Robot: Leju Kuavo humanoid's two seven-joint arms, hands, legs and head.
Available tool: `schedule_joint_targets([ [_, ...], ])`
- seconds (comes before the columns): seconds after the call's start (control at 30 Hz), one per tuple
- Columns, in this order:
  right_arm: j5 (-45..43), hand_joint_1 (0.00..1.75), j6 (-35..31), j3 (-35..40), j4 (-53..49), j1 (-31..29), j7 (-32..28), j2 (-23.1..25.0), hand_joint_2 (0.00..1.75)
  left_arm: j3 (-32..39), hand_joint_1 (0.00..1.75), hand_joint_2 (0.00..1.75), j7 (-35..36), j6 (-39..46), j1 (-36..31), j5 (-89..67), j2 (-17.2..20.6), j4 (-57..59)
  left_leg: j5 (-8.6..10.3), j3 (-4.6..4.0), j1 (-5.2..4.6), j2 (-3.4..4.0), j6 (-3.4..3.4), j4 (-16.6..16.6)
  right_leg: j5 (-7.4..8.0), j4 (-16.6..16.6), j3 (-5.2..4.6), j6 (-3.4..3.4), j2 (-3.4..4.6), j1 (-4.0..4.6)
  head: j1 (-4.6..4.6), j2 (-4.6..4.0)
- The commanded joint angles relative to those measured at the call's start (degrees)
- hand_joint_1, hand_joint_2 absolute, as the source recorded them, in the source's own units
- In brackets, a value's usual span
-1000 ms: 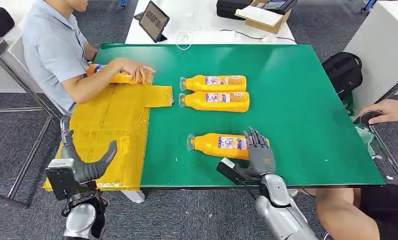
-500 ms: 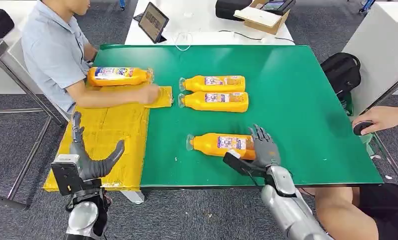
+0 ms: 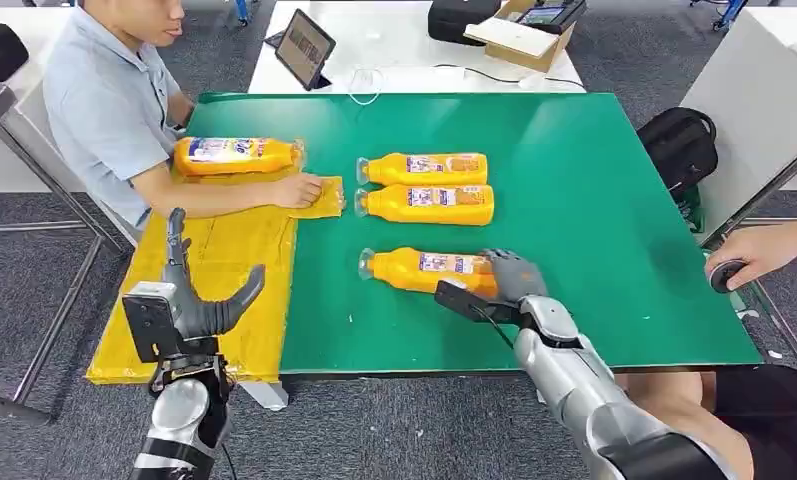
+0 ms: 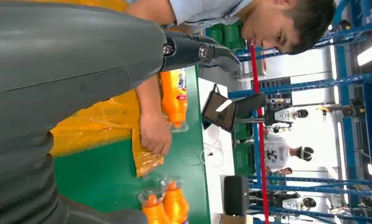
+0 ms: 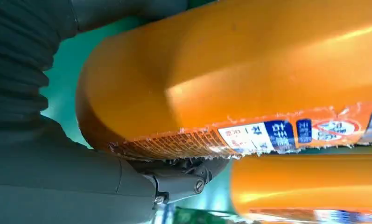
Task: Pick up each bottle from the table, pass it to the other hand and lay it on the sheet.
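The right hand (image 3: 515, 277) has closed around the near orange plastic bottle (image 3: 424, 270), shifting it left (pickup starting); left hand (image 3: 199, 305) waits, fingers wide.

The right hand (image 3: 514, 277) reached over the near table edge on its silver arm, its fingers curled around the base end of the nearest bottle (image 3: 424, 269), which lay on its side. The left hand (image 3: 196, 300) was raised at the robot's left, palm empty, fingers upright and thumb spread apart
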Motion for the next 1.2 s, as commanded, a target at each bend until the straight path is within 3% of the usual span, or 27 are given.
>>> schedule_joint_targets([
  [0.03, -4.0, 1.75, 7.0, 3.3, 7.7, -1.5, -3.6, 2.2, 1.75, -1.1, 0.0, 1.75, -0.7, -0.6, -3.8, 1.8, 1.7, 7.3, 0.03, 0.06, 0.09, -0.08, -0.09, -0.1, 0.01, -0.1, 0.09, -0.15, -0.06, 0.1, 0.02, 0.0],
  [0.13, -8.7, 1.75, 8.2, 1.6, 6.6, -0.9, -9.3, 2.4, 1.75, -1.3, 0.0, 1.75, -1.9, -0.2, -4.0, 2.2, 1.6, 7.6, 0.06, 0.11, 0.12, -0.17, -0.1, -0.1, 0.02, -0.2, 0.16, -0.17, -0.15, 0.15, 0.0, 0.0],
  [0.3, -18.8, 1.75, 3.1, -2.7, 0.0, 2.2, -15.7, 5.6, 1.75, 1.6, 0.0, 1.75, -4.8, -1.4, -1.0, 11.8, -1.2, 3.4, 0.01, 0.05, 0.12, -0.05, -0.09, -0.1, 0.01, -0.1, 0.07, -0.14, -0.04, 0.15, 0.0, 0.0],
  [0.43, -30.9, 1.75, -2.3, -5.3, -15.3, 10.5, -18.4, 7.5, 1.75, 1.9, 0.0, 1.75, -4.7, -2.3, 4.1, 20.6, -2.1, -0.9, -0.05, 0.0, 0.08, 0.05, -0.07, -0.1, -0.02, -0.1, 0.02, -0.1, 0.06, 0.12, 0.0, 0.0],
  [0.53, -35.2, 1.75, -7.2, -4.3, -24.5, 15.8, -19.8, 7.8, 1.75, 1.4, 0.0, 1.75, -3.9, -4.1, 5.7, 23.9, -1.7, -0.2, -0.11, -0.03, 0.08, -0.09, -0.08, -0.1, -0.12, -0.1, 0.06, -0.13, -0.05, 0.12, 0.0, 0.0],
  [0.73, -37.6, 1.75, -15.4, -2.6, -32.4, 20.0, -23.0, 8.8, 1.75, -1.4, 0.0, 1.75, -2.3, -9.3, 6.9, 26.1, -0.5, 0.5, -0.12, -0.5, 0.08, -0.31, -0.08, 0.0, -0.16, 0.0, -0.33, -0.14, -0.17, 0.11, 0.0, 0.0],
  [0.8, -38.4, 1.75, -15.8, -0.7, -33.8, 20.9, -23.6, 8.9, 1.75, -4.2, 0.0, 1.75, -5.8, -13.7, 9.0, 23.5, 1.0, -2.0, -0.12, -0.58, 0.06, -0.31, -0.08, 0.0, -0.16, 0.0, -0.43, -0.13, -0.16, 0.09, 0.0, 0.0],
  [0.83, -38.4, 1.75, -15.2, 0.6, -33.4, 20.6, -23.6, 8.6, 1.75, -7.2, 0.0, 1.75, -8.0, -17.4, 9.4, 20.0, 3.6, -3.2, -0.13, -0.64, 0.07, -0.24, -0.08, 0.0, -0.14, 0.0, -0.5, -0.12, -0.1, 0.1, 0.0, 0.0],
  [0.87, -38.6, 1.75, -15.3, 1.8, -33.4, 20.8, -23.7, 8.3, 1.75, -8.4, 0.0, 1.75, -6.9, -20.8, 10.8, 17.4, 4.2, -3.5, -0.08, -0.71, 0.03, -0.25, -0.06, 0.0, -0.11, 0.0, -0.59, -0.09, -0.1, 0.06, 0.0, 0.0],
  [1.1, -34.8, 1.75, -11.2, 10.0, -27.5, 18.3, -22.4, 9.0, 1.75, -11.6, 0.0, 1.75, -8.8, -25.5, 9.7, 11.2, 2.9, -0.3, -0.12, -0.62, 0.07, -0.19, -0.1, 0.0, -0.11, 0.0, -0.51, -0.15, -0.02, 0.1, 0.0, 0.0],
  [1.2, -31.8, 1.75, -12.8, 13.8, -23.8, 17.2, -22.8, 10.7, 1.75, -12.3, 0.0, 1.75, -7.0, -28.2, 7.8, 13.7, 2.3, 0.6, -0.04, -0.78, 0.06, -0.24, -0.07, 0.0, -0.05, 0.0, -0.67, -0.09, -0.08, 0.09, 0.0, 0.0],
])
